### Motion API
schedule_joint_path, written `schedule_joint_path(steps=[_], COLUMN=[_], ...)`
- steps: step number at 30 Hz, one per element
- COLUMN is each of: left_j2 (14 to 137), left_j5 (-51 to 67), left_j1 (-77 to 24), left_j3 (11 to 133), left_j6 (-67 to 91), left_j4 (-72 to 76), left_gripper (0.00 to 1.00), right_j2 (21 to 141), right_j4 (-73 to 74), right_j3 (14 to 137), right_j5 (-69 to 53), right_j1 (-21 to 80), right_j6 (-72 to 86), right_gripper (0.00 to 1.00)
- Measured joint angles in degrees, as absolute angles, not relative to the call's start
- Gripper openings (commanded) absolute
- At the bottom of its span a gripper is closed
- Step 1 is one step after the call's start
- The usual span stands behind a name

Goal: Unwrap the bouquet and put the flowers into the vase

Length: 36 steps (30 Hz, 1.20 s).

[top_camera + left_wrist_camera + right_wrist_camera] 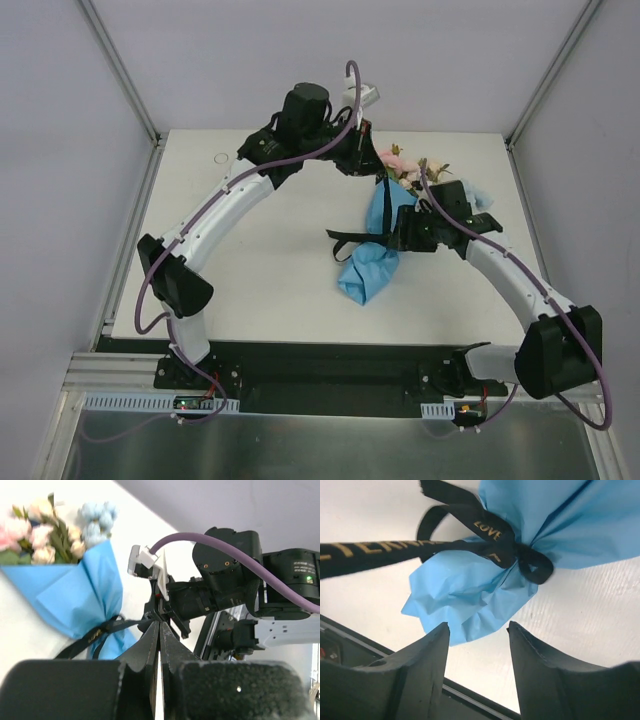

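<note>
Clearly the right gripper [477,626] stands half open, empty, right of centre above the bouquet [470,602], beside its black ribbon [520,555]; the left gripper [159,626] is pressed shut, hold unclear.

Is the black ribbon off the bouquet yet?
No, the right wrist view shows the black ribbon knotted tight around the pinched neck of the blue paper.

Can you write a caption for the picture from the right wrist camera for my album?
Right pincer, open, facing the bouquet's crumpled blue paper end, knotted with a gold-lettered black ribbon.
</note>
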State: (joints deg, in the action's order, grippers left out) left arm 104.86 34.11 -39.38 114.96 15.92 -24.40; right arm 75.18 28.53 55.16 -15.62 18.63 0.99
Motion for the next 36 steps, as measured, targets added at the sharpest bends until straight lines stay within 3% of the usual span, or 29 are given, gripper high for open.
schedule_joint_path(steps=[4, 7, 15, 23, 28, 32, 33, 36], left_j2=[104.44, 103.92, 103.96, 103.90, 100.86, 97.89, 97.43, 96.40], left_j5=[36.49, 37.34, 40.56, 41.67, 32.42, 14.92, 10.79, -2.70], left_j1=[-39.40, -39.83, -41.01, -41.32, -41.32, -40.82, -40.56, -38.48], left_j3=[120.31, 122.96, 133.38, 137.86, 129.88, 122.08, 120.81, 116.44], left_j6=[16.32, 16.34, 18.20, 19.20, 16.99, 13.34, 12.49, 10.22], left_j4=[-24.36, -24.49, -24.93, -24.53, -26.57, -30.26, -30.89, -33.34], left_gripper=[0.00, 0.00, 0.00, 0.00, 0.00, 0.00, 0.00, 0.00], right_j2=[71.35, 69.45, 70.35, 75.79, 76.51, 76.18, 76.20, 76.58], right_j4=[29.06, 29.23, 26.46, 24.25, 24.38, 24.60, 24.99, 26.57], right_j3=[58.28, 58.85, 59.37, 64.69, 65.84, 62.78, 61.93, 59.88], right_j5=[-16.12, -16.60, -20.60, -20.36, -16.82, -14.02, -13.63, -12.56], right_j1=[18.61, 18.59, 19.03, 21.39, 21.41, 21.41, 21.41, 21.41], right_j6=[0.89, 0.82, -0.99, -1.87, -1.98, -2.09, -2.20, -2.15], right_gripper=[0.72, 0.78, 0.85, 0.78, 0.77, 0.54, 0.43, 0.41])
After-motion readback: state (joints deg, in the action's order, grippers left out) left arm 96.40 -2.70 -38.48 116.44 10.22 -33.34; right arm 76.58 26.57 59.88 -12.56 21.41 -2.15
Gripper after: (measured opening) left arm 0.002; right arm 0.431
